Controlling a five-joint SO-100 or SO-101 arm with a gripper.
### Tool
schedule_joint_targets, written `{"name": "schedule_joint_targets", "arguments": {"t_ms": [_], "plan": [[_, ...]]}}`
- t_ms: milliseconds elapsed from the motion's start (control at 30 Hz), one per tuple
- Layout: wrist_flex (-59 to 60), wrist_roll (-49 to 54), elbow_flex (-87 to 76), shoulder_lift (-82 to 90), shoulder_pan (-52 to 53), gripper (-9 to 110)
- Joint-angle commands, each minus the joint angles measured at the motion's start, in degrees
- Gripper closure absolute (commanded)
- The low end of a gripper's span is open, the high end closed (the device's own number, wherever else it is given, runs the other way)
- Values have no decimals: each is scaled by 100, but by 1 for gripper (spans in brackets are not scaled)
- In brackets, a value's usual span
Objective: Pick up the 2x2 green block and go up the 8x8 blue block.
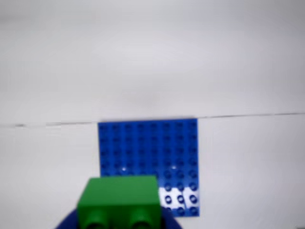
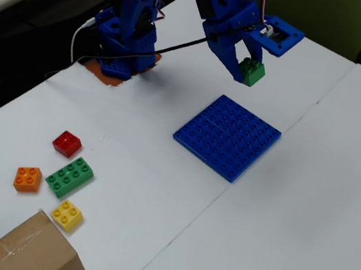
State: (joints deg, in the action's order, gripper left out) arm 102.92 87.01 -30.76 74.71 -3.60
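Note:
The 2x2 green block (image 2: 252,71) is held in my blue gripper (image 2: 247,68), raised in the air above and just behind the far edge of the 8x8 blue block (image 2: 228,136). In the wrist view the green block (image 1: 119,202) fills the bottom centre, blurred, studs toward the camera, with the blue jaws on either side of it. The blue baseplate (image 1: 143,148) lies flat on the white table beyond it.
At the front left of the fixed view lie a red brick (image 2: 67,144), an orange brick (image 2: 28,179), a longer green brick (image 2: 69,177) and a yellow brick (image 2: 67,215). A cardboard box (image 2: 27,251) stands at the bottom edge. The arm's base (image 2: 123,41) is at the back.

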Motion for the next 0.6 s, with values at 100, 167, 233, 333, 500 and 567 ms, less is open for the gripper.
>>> {"name": "schedule_joint_targets", "arguments": {"t_ms": [100, 167, 233, 333, 500, 567], "plan": [[202, 396, -105, -79, 97, 101], [211, 527, -264, -79, 105, 101], [211, 545, -334, -79, 79, 101], [211, 694, -527, 0, 53, 101], [211, 773, -571, 53, 26, 101], [211, 791, -571, 97, 18, 101]]}}
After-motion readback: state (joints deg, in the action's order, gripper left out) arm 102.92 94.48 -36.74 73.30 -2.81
